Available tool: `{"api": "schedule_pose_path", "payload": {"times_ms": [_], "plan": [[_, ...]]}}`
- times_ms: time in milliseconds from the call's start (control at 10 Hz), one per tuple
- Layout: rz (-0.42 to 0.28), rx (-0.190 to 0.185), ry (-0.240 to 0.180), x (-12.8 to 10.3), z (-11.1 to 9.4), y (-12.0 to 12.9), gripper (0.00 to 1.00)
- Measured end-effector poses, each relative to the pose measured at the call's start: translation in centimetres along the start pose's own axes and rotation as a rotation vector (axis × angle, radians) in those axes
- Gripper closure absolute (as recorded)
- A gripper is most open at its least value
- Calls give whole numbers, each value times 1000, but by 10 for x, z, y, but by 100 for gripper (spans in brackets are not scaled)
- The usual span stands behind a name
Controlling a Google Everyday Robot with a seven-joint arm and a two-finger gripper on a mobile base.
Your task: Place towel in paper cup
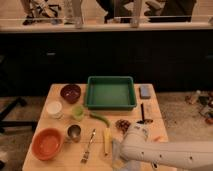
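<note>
Empty paper cup (54,108) — end effector (120,159) front-right

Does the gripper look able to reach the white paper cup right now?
Probably yes: the gripper is low at the front edge of the table, and the paper cup stands uncovered, farther left.

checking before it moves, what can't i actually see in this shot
towel: camera view, partly hidden behind the white arm.
gripper: camera view, at the front of the table, partly hidden by the arm.
brown lump beside the arm: camera view, too blurred to name.
</note>
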Motion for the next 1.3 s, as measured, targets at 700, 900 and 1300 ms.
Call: {"api": "schedule_pose_path", "payload": {"times_ms": [700,900,1300], "plan": [[4,-33,21,2,17,3,20],[-2,-45,22,2,20,5,31],[-20,-55,25,-2,20,9,72]]}}
